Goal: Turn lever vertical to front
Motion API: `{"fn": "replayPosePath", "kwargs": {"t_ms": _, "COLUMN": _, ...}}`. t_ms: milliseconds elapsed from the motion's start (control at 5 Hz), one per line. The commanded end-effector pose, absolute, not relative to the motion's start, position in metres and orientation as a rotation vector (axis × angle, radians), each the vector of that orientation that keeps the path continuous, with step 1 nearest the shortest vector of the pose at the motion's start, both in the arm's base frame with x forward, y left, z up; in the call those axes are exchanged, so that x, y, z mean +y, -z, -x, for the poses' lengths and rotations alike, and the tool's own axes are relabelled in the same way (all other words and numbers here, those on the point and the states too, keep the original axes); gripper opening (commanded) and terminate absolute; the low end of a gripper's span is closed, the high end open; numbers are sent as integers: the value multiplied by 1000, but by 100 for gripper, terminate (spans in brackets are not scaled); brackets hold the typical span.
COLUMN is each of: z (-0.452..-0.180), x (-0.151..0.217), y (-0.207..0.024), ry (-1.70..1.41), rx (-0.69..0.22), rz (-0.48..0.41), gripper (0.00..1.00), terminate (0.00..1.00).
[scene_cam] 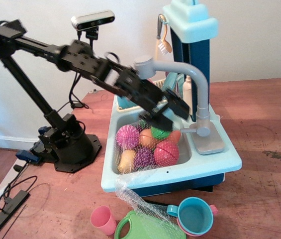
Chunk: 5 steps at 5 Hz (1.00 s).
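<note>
The grey toy faucet (200,84) stands at the right of the light-blue toy sink (180,174), its curved spout reaching left over the basin. The lever (186,128), a short grey stub, sticks out leftward from the round base collar (203,131), over the basin's edge. My gripper (166,113) is black and motion-blurred, above the back of the basin and left of the lever, apart from it. Its fingers stand apart with nothing between them.
A net bag of toy fruit (147,142) fills the basin. A pink cup (103,219), green pitcher (140,226) and blue cup (195,215) stand in front of the sink. The arm's base (65,144) sits at left. A brush (164,45) hangs on the blue tower.
</note>
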<state>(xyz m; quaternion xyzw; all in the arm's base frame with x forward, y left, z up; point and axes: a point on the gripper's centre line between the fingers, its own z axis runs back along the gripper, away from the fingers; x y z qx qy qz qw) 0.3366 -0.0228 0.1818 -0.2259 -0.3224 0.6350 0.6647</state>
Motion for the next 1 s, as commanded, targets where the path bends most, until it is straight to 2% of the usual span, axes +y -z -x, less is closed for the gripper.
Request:
{"fn": "replayPosePath", "kwargs": {"t_ms": 0, "z": -302, "x": -36, "y": -209, "ry": -1416, "rx": -751, "rz": 526, "gripper": 100, "terminate": 0}}
{"fn": "replayPosePath", "kwargs": {"t_ms": 200, "z": -288, "x": -51, "y": -211, "ry": -1405, "rx": -742, "rz": 537, "gripper": 100, "terminate": 0}}
{"fn": "replayPosePath", "kwargs": {"t_ms": 600, "z": -298, "x": -66, "y": -216, "ry": -1341, "rx": -685, "rz": 577, "gripper": 100, "terminate": 0}}
{"fn": "replayPosePath", "kwargs": {"t_ms": 800, "z": -298, "x": -66, "y": -216, "ry": -1341, "rx": -685, "rz": 577, "gripper": 100, "terminate": 100}}
